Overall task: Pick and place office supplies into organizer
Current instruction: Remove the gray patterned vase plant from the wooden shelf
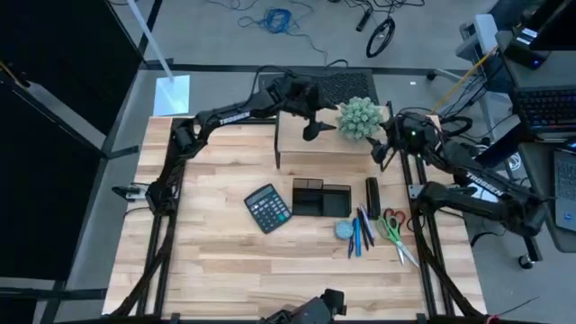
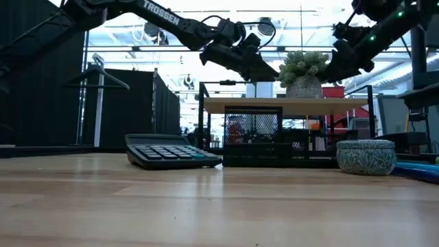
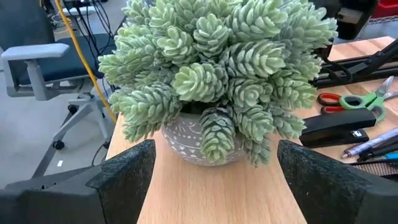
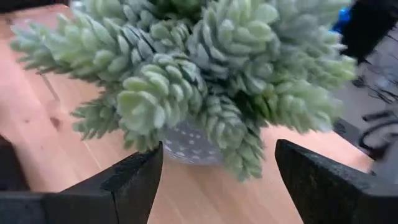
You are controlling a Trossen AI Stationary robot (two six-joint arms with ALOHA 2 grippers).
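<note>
While both spread hands, left hand (image 1: 312, 131) and right hand (image 1: 382, 151), flank the plant (image 1: 359, 117) up on the riser (image 1: 306, 144), nothing looks started: pens (image 1: 360, 232), scissors (image 1: 393, 230) and disc (image 1: 344, 229) lie well below them beside the seemingly empty organizer (image 1: 321, 198).

Grey floor (image 1: 225, 40), blue cable (image 1: 277, 18), perhaps curtains (image 2: 127, 106)

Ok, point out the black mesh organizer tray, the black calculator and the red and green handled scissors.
Black mesh organizer tray (image 1: 321, 198), high view, middle compartment.
Black calculator with grey keys (image 1: 268, 209), high view, keypad centre.
Red and green handled scissors (image 1: 392, 226), high view, handles.
</note>
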